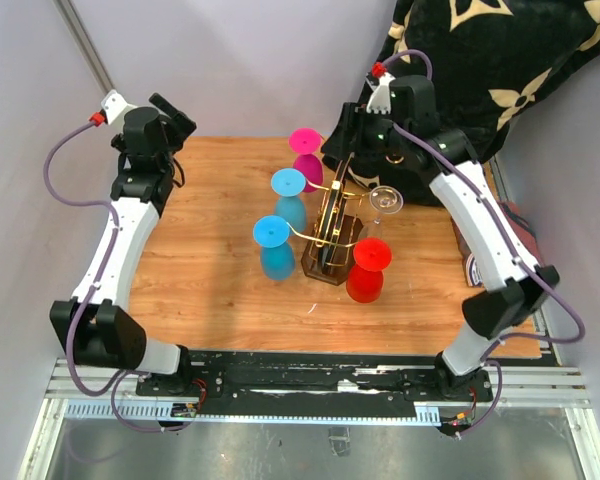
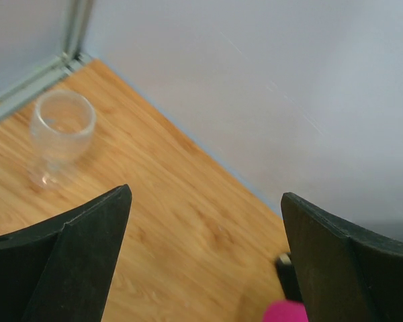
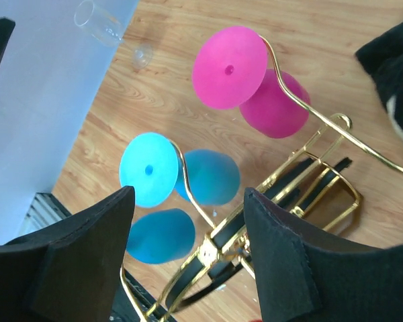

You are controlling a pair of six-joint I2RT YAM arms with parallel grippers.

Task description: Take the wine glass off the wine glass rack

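Wine glass rack [image 3: 275, 178] seen from right gripper [image 3: 188, 204], not left gripper [image 2: 206, 201]; both agape

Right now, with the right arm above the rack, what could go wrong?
1. Glasses hang crowded: the open right jaws, if going for the magenta glass, could bump the blue glass beside it.
2. The feet hook over thin wire arms; a crooked pull might snag and tip the rack.
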